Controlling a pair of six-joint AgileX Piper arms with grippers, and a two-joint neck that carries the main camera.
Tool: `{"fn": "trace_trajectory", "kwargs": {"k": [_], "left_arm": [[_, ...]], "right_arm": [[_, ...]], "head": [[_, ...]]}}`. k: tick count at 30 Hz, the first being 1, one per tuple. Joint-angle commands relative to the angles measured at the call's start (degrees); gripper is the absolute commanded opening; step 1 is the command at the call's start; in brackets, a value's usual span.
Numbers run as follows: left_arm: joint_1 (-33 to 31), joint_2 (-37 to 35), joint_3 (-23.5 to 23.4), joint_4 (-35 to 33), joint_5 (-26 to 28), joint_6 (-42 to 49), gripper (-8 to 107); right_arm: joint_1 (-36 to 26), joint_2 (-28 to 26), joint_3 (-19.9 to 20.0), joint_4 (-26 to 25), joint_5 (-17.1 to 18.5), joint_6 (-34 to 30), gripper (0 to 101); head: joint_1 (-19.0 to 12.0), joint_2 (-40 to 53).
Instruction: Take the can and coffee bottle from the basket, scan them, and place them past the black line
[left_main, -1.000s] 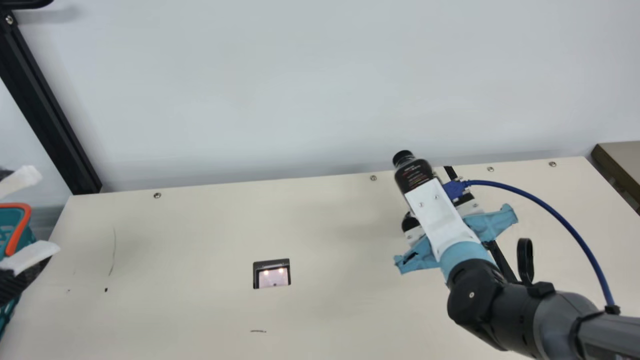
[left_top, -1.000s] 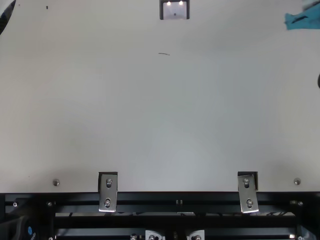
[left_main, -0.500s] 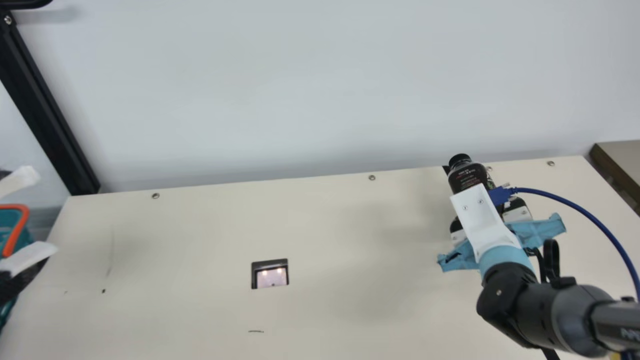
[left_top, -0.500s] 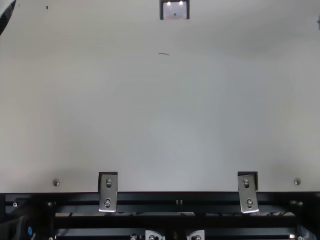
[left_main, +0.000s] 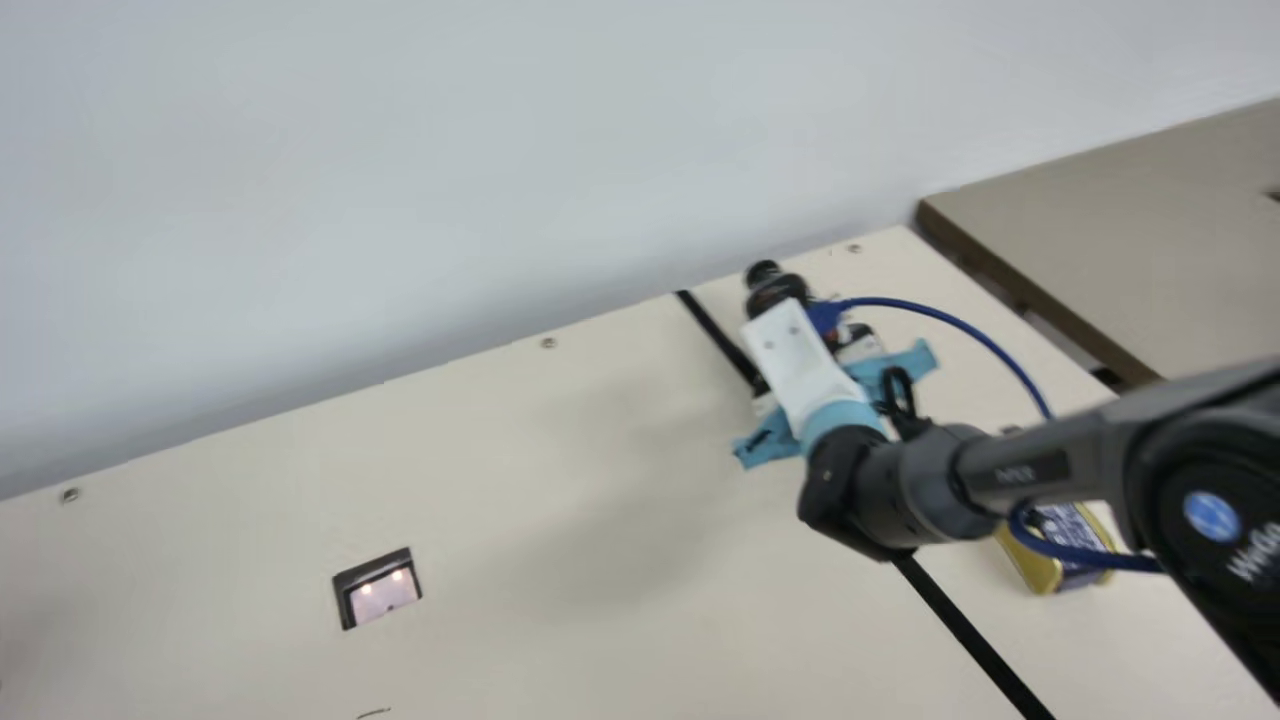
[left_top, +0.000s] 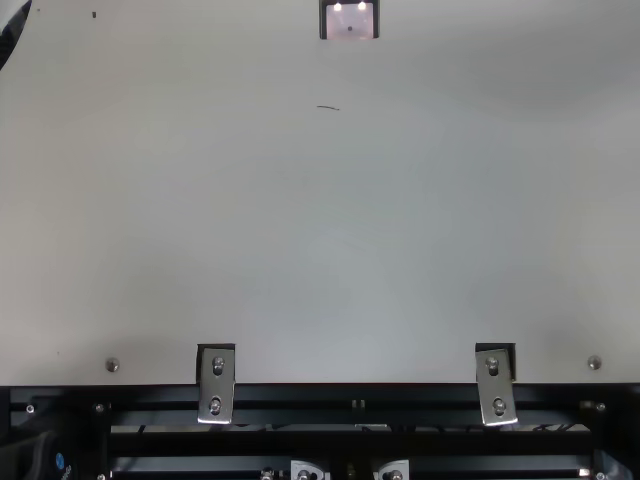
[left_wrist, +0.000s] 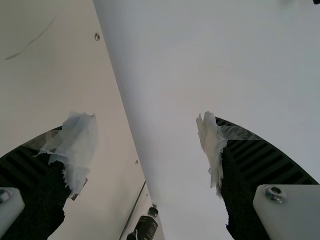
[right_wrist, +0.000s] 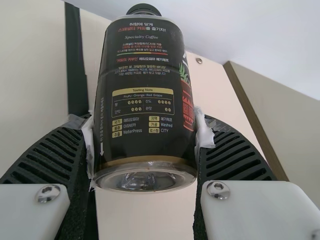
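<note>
My right gripper is at the far right part of the table in the main view, by the black line. The dark coffee bottle pokes out beyond it. In the right wrist view the right gripper is shut on the coffee bottle, one finger on each side. A yellow and blue can lies right of the black line, partly behind my right arm. My left gripper stands open with nothing between its fingers; the coffee bottle appears farther off.
The scanner window is set into the cream table left of the line. A pale wall rises behind the table. Beyond the table's right edge is a beige surface with a brown edge.
My right arm has carried the bottle rightward, over to the line, and left the top view. The camera on the neck has turned right, bringing the can into sight.
</note>
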Motion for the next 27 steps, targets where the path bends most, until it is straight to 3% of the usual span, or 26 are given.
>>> {"fn": "trace_trajectory", "kwargs": {"k": [1, 8, 27], "left_arm": [[0.0, 0.0, 0.0, 0.0, 0.0, 0.0, 90], [0.0, 0.0, 0.0, 0.0, 0.0, 0.0, 90], [0.0, 0.0, 0.0, 0.0, 0.0, 0.0, 90]], "right_arm": [[-0.5, 0.1, -0.1, 0.3, 0.0, 0.1, 0], [-2.6, 0.6, -0.1, 0.7, -0.2, 0.6, 0], [-7.4, 3.1, -0.1, 3.1, -2.4, -1.7, 0]], "head": [[-1.8, -2.6], [-1.8, -8.2], [-1.8, -8.2]]}}
